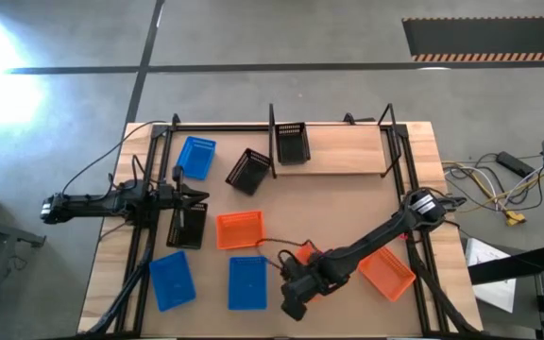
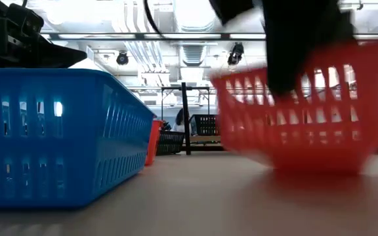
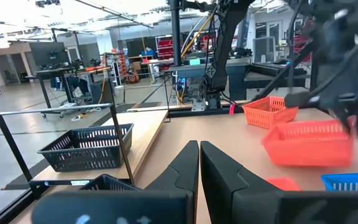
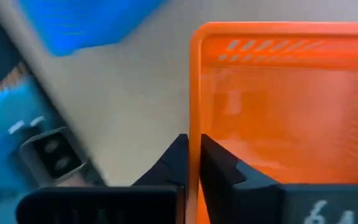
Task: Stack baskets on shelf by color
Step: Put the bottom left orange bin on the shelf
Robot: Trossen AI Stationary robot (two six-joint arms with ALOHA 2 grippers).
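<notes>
My right gripper [image 4: 191, 155] is shut on an orange basket [image 4: 284, 106] near the table's front middle; in the high view the arm covers most of that basket [image 1: 302, 253]. Two more orange baskets [image 1: 241, 229] [image 1: 386, 272], three blue ones [image 1: 196, 156] [image 1: 172, 280] [image 1: 247, 282] and two black ones [image 1: 249, 171] [image 1: 189, 225] rest on the tabletop. A third black basket [image 1: 291, 143] stands on the left end of the shelf [image 1: 348, 151]. My left gripper [image 3: 199, 155] is shut with nothing in it at the table's left edge. My right gripper pinches the orange basket's rim [image 4: 194, 134] along one side wall, with one finger inside the basket and one outside. The fingers slant down onto it from above. In the left wrist view the basket [image 3: 309, 143] looks lifted off the table, open side up.
Black metal uprights [image 1: 272, 127] frame the shelf at the table's far edge. A blue basket [image 2: 51, 137] stands close on the held basket's left. Bare tabletop lies between the shelf and the front baskets.
</notes>
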